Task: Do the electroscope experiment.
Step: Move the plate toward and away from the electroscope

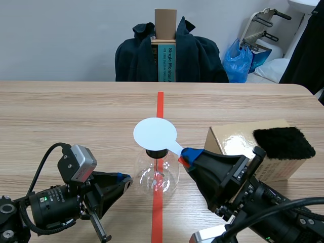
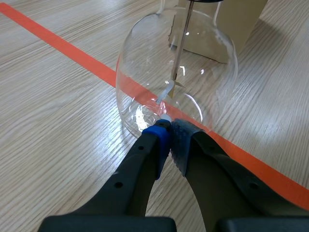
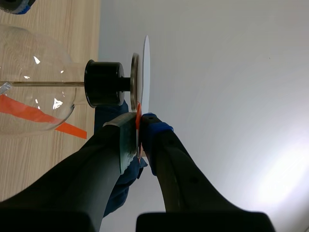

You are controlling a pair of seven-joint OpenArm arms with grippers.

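One glass flask stands on the wooden bench, right on the single red tape line that runs down the middle. One black stopper plugs its neck. In the right wrist view a small metal plate sits just beyond the stopper. A thin metal rod runs from the stopper down inside the glass, and a pale strip at its lower end slants away from it.

One white disc lies flat above the stopper, face to face with the metal plate. Whether the two touch is hard to tell. The right hand has its two fingers closed on the disc's stem, with a bit of red showing between the pads.

The left hand is low on the bench, beside the flask. Its two fingers are pressed together with nothing between them, and the tips are right at the lower wall of the glass.

One cardboard box stands beside the flask, behind the right arm. One black fuzzy cloth lies on top of it.

Across the bench, one dark jacket hangs over a chair, and one blue bag sits beside it.
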